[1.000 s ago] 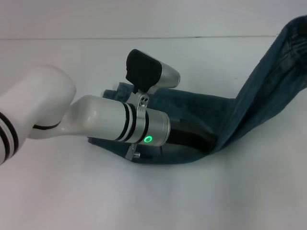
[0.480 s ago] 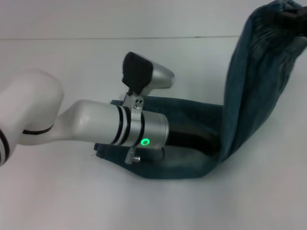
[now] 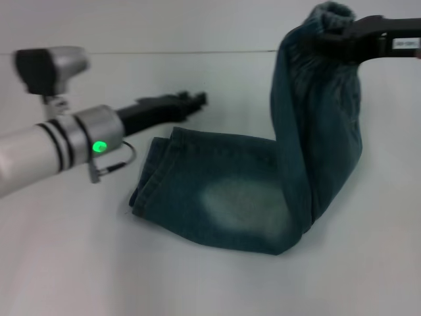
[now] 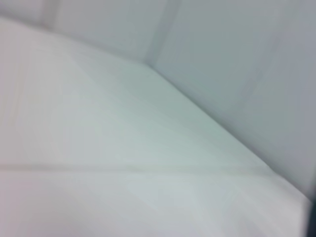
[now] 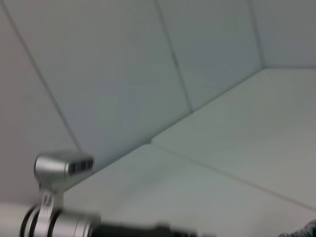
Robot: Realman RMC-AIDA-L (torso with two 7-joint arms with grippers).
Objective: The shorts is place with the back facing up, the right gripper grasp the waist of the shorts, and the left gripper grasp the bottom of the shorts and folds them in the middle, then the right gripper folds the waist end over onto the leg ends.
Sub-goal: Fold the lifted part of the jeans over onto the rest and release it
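The right gripper (image 3: 347, 34), clenched on the waist of the shorts (image 3: 263, 191), must next carry it over the leg ends, while the left gripper (image 3: 195, 99), empty, its fingers unreadable, hangs beside them.

The right gripper (image 3: 339, 36) is held raised, clamped shut on fabric. The left gripper (image 3: 197, 99) is extended level (finger state not discernible), clear of contact.

small white label (image 3: 402, 44) on the black bar of the right gripper (image 3: 332, 36), dark print on it too small to read
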